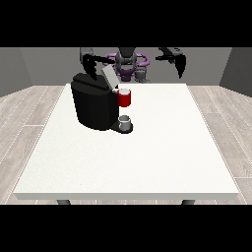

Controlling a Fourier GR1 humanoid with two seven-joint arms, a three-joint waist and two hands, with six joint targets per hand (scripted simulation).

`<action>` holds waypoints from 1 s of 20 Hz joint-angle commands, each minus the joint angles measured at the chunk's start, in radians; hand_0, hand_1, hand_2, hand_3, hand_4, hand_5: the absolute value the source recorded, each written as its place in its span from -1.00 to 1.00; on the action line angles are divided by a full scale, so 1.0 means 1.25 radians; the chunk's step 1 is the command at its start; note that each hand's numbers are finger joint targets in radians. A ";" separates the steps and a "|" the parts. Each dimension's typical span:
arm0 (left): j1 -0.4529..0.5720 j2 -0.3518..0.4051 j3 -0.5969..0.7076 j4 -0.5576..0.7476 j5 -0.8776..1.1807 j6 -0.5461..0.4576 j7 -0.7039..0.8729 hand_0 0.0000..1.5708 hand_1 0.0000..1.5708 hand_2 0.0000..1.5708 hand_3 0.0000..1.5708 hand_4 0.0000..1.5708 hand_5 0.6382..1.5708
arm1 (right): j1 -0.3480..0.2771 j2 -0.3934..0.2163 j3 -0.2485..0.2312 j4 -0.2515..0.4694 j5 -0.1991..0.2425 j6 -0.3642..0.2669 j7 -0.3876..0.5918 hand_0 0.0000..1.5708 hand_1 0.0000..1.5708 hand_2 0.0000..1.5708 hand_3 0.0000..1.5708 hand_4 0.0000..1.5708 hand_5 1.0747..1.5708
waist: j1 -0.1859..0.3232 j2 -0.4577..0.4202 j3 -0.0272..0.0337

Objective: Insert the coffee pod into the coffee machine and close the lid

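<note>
**Op:** From my station, the coffee machine [93, 106] stands on the table [147, 157] near the far left corner. Its lid [109, 76] is tilted up, so not yet closed. A red part [125, 98] sits at the machine's head, white on top. I take that white for the coffee pod, seated or nearly so; can't confirm.

**Obs:** Hands?

**Op:** The hand at the view's left [90, 65] hangs just behind the machine, near the raised lid, fingers pointing down. Whether they are spread or curled I cannot tell. It holds nothing I can make out. The hand at the view's right [178, 63] hangs above the far edge, well apart from the machine, fingers drooping and relaxed, empty.

**Obs:** So which step?

**Op:** My judgement: insertion is about done and closing the lid is in hand. Next move calls for the view's-left hand to get over the lid's top end and press it forward and down.

**Obs:** Obstacles?

**Op:** A small grey cup [125, 120] stands on the machine's tray, below the red part, out of the lid's path. The machine's body blocks a low approach from behind.
</note>
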 commanded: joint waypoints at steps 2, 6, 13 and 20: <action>-0.001 0.054 0.027 -0.031 0.049 -0.027 0.010 -1.00 -1.00 -1.00 -1.00 -1.00 1.00 | -0.056 -0.022 -0.012 0.050 0.007 0.025 -0.014 -1.00 -1.00 -1.00 -1.00 -1.00 1.00 | -0.003 0.031 -0.0001; 0.029 0.028 -0.005 -0.072 0.042 0.004 0.015 -1.00 -1.00 -1.00 -1.00 -1.00 1.00 | -0.076 -0.009 -0.006 0.099 0.040 -0.002 -0.038 -1.00 -1.00 -1.00 -1.00 -1.00 1.00 | 0.010 0.031 -0.0001; 0.028 0.029 -0.018 -0.034 0.012 0.038 -0.042 -1.00 -1.00 -1.00 -1.00 -1.00 1.00 | -0.100 0.008 0.009 0.110 0.052 0.003 -0.057 -1.00 -1.00 -1.00 -1.00 -1.00 1.00 | -0.014 0.066 -0.0002; -0.013 0.026 -0.026 -0.073 0.026 0.066 0.026 -1.00 -1.00 -1.00 -1.00 -1.00 1.00 | -0.127 0.015 0.008 0.145 0.065 0.002 -0.097 -1.00 -1.00 -1.00 -1.00 -1.00 1.00 | -0.005 0.078 0.0000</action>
